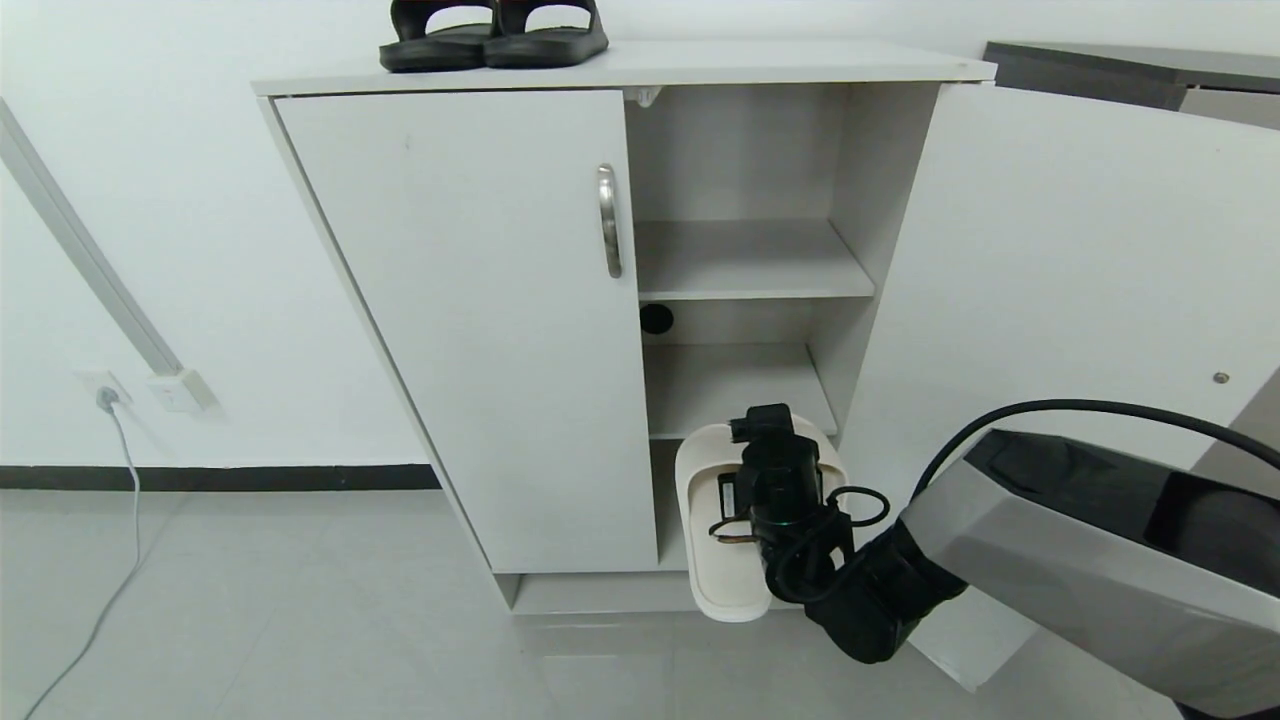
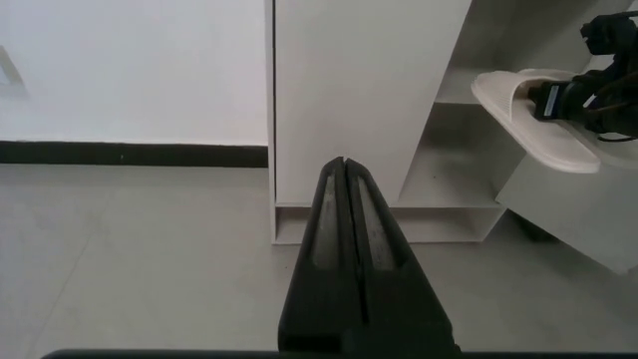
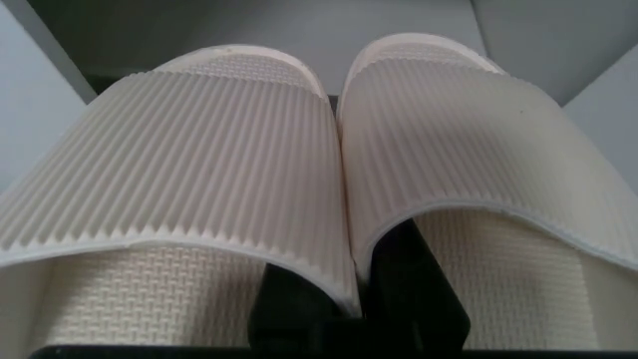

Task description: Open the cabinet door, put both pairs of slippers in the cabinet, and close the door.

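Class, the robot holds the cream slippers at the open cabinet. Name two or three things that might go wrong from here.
1. The cream ribbed foam slippers have their toes close to the front edge of the white lower shelf and may catch on it going in.
2. The right claw alone pinches both together, so one could slip out.
3. The black rubber slippers sit near the front edge of the white cabinet top; a knock might drop them.

Ribbed matt cream foam slippers (image 3: 239, 160)
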Robot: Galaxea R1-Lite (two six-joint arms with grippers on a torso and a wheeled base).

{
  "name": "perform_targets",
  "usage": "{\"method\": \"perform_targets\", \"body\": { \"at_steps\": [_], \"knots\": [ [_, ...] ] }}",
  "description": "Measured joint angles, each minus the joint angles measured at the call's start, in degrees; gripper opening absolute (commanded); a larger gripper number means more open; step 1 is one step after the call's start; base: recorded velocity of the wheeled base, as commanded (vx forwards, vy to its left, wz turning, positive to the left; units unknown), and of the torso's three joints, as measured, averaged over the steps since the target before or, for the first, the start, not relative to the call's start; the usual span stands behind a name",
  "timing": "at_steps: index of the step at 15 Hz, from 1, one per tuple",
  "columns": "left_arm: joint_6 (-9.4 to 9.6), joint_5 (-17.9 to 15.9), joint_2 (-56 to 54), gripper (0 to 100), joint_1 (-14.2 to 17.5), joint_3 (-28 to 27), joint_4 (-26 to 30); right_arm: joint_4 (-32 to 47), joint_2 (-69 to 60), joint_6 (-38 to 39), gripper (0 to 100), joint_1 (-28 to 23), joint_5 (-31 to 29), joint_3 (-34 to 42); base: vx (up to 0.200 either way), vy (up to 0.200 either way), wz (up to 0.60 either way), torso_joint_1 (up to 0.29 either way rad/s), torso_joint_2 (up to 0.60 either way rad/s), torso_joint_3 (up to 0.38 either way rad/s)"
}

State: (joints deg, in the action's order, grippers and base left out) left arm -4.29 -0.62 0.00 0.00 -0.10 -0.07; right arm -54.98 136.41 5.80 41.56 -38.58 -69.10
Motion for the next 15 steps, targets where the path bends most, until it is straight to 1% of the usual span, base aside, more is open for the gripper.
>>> {"method": "perform_targets", "body": {
  "at_steps": [6,7,9,10,15],
  "knots": [
    [0.0,0.0,0.0,0,0.0,0.0,0.0,-0.7,0.1,0.0,0,-0.2,-0.1,-0.1,0.0,0.0,0.0,0.004,0.0,-0.192],
    [0.0,0.0,0.0,0,0.0,0.0,0.0,-3.0,0.1,-0.4,0,-0.3,-0.5,-0.1,0.0,0.0,0.0,0.012,0.01,-0.115],
    [0.0,0.0,0.0,0,0.0,0.0,0.0,-8.6,-0.1,-3.5,0,0.1,-0.6,0.0,0.0,0.0,0.0,0.0,0.0,0.0],
    [0.0,0.0,0.0,0,0.0,0.0,0.0,-10.2,-0.2,-4.6,0,0.2,-0.6,0.4,0.0,0.0,0.0,0.0,0.0,0.0],
    [0.0,0.1,0.0,0,0.0,0.0,0.0,-11.6,0.2,-6.2,0,0.0,-0.6,1.1,0.0,0.0,0.0,0.0,0.0,0.0]
  ]
}}
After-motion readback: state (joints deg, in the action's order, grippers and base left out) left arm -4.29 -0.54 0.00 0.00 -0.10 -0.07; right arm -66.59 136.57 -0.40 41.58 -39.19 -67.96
